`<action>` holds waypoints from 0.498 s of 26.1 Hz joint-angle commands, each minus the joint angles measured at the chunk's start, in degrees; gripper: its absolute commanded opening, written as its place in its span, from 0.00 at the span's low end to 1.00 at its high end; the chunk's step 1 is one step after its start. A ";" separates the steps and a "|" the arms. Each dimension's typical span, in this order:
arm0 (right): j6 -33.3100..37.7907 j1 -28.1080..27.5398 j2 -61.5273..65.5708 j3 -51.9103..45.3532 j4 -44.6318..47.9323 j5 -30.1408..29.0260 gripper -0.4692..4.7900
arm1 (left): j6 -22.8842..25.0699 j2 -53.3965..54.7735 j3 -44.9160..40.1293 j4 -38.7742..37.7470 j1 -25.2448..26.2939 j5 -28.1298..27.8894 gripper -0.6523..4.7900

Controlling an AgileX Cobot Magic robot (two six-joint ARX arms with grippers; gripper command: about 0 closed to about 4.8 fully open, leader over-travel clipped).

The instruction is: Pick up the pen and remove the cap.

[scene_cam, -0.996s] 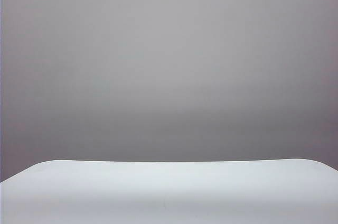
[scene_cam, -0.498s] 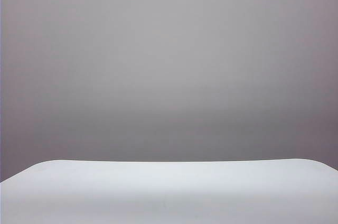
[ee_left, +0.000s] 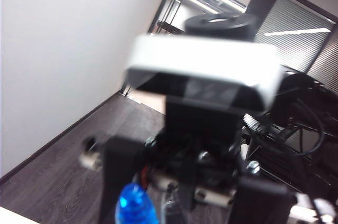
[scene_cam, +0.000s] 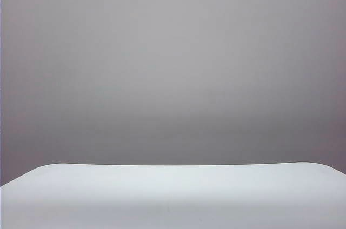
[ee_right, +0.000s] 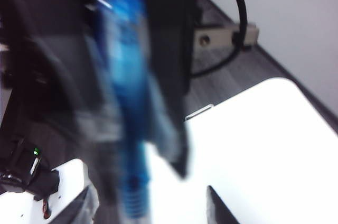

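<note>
Uncapping step: well above the table (scene_cam: pixel 173 196), we saw the left gripper (ee_right: pixel 113 49) clamped on the blurred pen (ee_right: pixel 124 118), its end between the right gripper's (ee_right: pixel 150 208) spread, empty jaws; the cap was indistinguishable, and next, we judged, came closing there and pulling straight.

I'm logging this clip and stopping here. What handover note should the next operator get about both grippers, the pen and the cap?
Right gripper: raised above the table, jaws open, with the blurred pen running between them.
Left gripper: also raised and facing the right arm. It seems to hold the pen, but its jaws are too blurred to judge.
Pen: lifted. The exterior view shows only a blue speck at its top edge.
Cap: not identifiable, and none lies on the table.
Done: pickup.
Left: confirm the cap is off.
</note>
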 commanded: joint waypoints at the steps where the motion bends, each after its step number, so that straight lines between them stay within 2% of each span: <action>1: 0.04 0.22 0.59 0.15 -1.68 -0.70 0.53 | -1.07 -0.20 0.13 1.46 -0.09 0.44 0.11; 2: 0.07 0.26 1.18 0.15 -1.81 -0.72 0.40 | -1.07 -0.20 0.13 1.46 -0.09 1.22 0.11; 3: 0.04 0.26 1.49 0.15 -1.84 -0.72 0.16 | -1.11 -0.20 0.11 1.22 -0.09 2.34 0.11; 4: 0.04 0.26 1.51 0.17 -1.79 -0.72 0.09 | -1.09 -0.17 0.11 1.07 -0.09 2.64 0.11; 11: 0.04 0.26 1.49 0.17 -2.34 -0.92 0.08 | -0.92 -0.17 0.13 -0.22 -0.07 2.47 0.11; 13: -0.02 0.35 1.49 0.17 -4.07 -0.92 0.08 | 0.55 -0.17 0.13 0.24 0.00 1.90 0.11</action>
